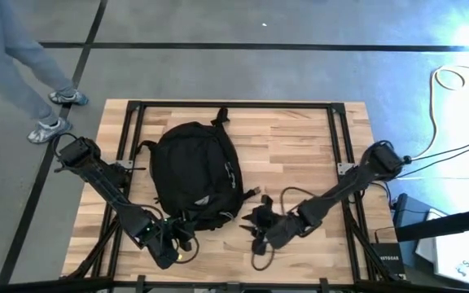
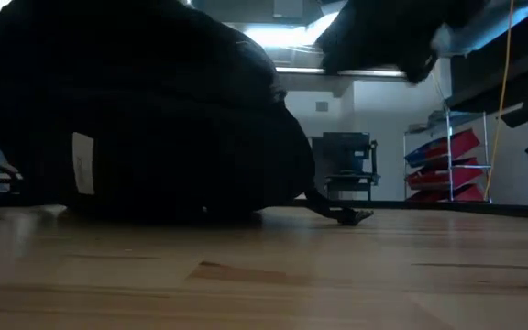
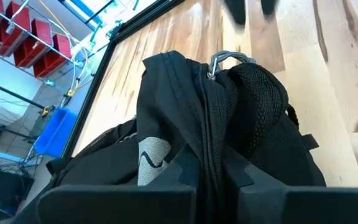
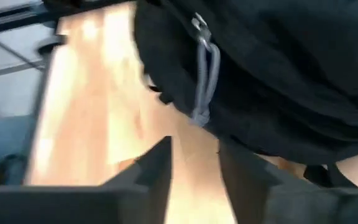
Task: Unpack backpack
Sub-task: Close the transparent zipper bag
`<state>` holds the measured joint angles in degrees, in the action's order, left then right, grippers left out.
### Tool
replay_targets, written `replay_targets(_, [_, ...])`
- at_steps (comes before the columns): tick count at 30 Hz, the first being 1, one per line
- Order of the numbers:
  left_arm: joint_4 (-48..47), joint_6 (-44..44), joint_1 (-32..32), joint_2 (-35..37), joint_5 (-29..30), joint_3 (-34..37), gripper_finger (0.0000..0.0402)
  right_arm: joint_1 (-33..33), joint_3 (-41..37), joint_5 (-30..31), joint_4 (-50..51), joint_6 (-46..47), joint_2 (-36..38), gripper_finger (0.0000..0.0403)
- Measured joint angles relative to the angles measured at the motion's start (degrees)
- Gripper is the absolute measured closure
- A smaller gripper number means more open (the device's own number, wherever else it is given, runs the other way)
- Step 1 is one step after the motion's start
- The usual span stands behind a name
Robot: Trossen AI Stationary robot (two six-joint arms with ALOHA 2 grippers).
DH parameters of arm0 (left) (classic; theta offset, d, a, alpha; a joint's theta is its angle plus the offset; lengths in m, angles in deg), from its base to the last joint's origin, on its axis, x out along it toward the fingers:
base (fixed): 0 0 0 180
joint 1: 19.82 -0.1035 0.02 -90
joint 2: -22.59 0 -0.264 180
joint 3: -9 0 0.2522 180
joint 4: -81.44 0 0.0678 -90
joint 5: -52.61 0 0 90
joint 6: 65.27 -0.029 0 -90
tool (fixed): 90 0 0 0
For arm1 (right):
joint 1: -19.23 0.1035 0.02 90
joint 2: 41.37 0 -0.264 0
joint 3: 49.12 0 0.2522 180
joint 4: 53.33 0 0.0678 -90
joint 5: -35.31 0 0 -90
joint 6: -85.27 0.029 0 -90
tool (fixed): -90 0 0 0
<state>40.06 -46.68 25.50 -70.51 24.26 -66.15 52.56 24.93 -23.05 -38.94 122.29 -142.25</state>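
The black backpack [image 1: 195, 175] lies flat on the wooden table [image 1: 308, 138], left of the middle, and fills the left of the low view [image 2: 154, 119]. A silver zipper pull [image 3: 229, 60] sits on its top. My left gripper [image 1: 177, 233] is at the backpack's near end, shut on its fabric [image 3: 213, 180]. My right gripper [image 1: 257, 225] is just right of the backpack's near right corner, well above the table. Its fingers are a little apart with bare table between them [image 4: 194, 180], and it is empty. A grey cord pull [image 4: 207, 68] hangs from the backpack's edge ahead of it. My left gripper pinches a raised ridge of the backpack's fabric along the zipper seam [image 3: 211, 163] between its two fingers, at the backpack's near end. The fingers come nearly level from the table's near side. The backpack rests on the table.
A loose strap with a buckle [image 1: 256, 194] lies on the table right of the backpack and shows in the low view [image 2: 342, 215]. Cables [image 1: 259, 262] lie near the table's near edge. A person's legs [image 1: 51, 114] stand beyond the far left corner. The table's right half is bare wood.
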Motion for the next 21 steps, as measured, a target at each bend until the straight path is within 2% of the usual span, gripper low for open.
replay_targets(5, [-0.1, 0.2, 0.0, 0.0, 0.0, 0.0, 0.0401, -3.3, 0.0, 1.7, -6.4, -0.2, -4.5, 0.0189])
replay_targets(8, [-0.3, 0.3, 0.0, 0.0, -0.3, 0.0, 0.0401, -3.8, 0.2, 0.5, -9.9, -0.3, -5.0, 0.016])
replay_targets(10, [-0.3, 0.2, 0.0, 0.0, -0.3, 0.0, 0.0401, -3.8, 0.2, -0.6, -11.3, -0.4, -5.2, 0.0155])
replay_targets(15, [-0.3, 0.2, 0.0, 0.0, 0.0, 0.0, 0.0401, -3.7, 0.2, -0.8, -11.2, -0.5, -5.2, 0.0178])
replay_targets(21, [-0.3, 0.3, 0.0, 0.0, 0.0, 0.0, 0.0401, -3.7, 0.2, -0.8, -11.3, -1.9, -5.2, 0.0272])
